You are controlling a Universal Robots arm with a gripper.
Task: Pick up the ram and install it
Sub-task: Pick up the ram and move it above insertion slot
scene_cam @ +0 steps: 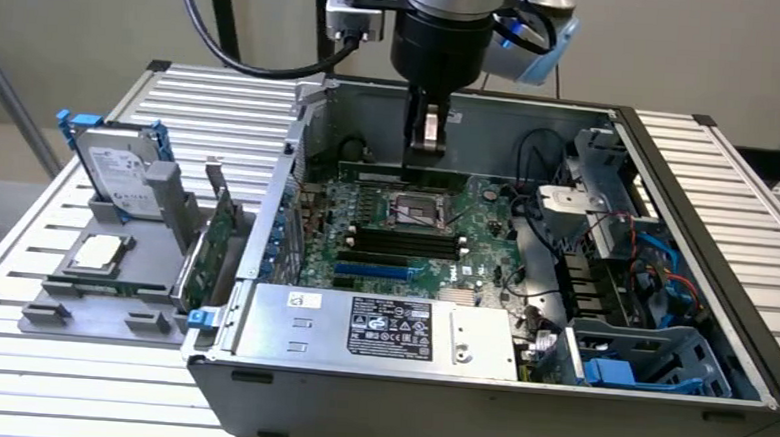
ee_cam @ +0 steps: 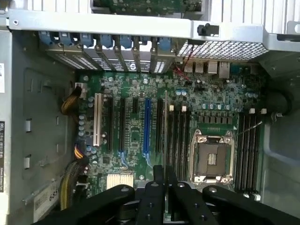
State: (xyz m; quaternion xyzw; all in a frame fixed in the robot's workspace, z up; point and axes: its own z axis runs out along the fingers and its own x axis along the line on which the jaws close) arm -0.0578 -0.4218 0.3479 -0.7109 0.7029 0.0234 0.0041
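The ram (scene_cam: 381, 172) is a slim green stick hanging level under my gripper (scene_cam: 427, 156), which is shut on its upper edge inside the open computer case. It hovers above the motherboard (scene_cam: 489, 234), near the CPU socket (scene_cam: 414, 211). In the wrist view the ram (ee_cam: 165, 126) shows edge-on as a thin line running out from between the black fingers (ee_cam: 154, 197). That line lies alongside the black memory slots (ee_cam: 179, 136) beside the socket (ee_cam: 211, 157). A second bank of slots (ee_cam: 248, 150) sits on the socket's other side.
The case walls (scene_cam: 302, 124) ring the board. A power supply (scene_cam: 371, 323) lies at the front, with cables (scene_cam: 589, 249) and a blue drive cage (scene_cam: 637, 367) on the exterior view's right. Outside, a grey rack holds a hard drive (scene_cam: 115, 169), an expansion card (scene_cam: 216, 239) and a CPU (scene_cam: 97, 253).
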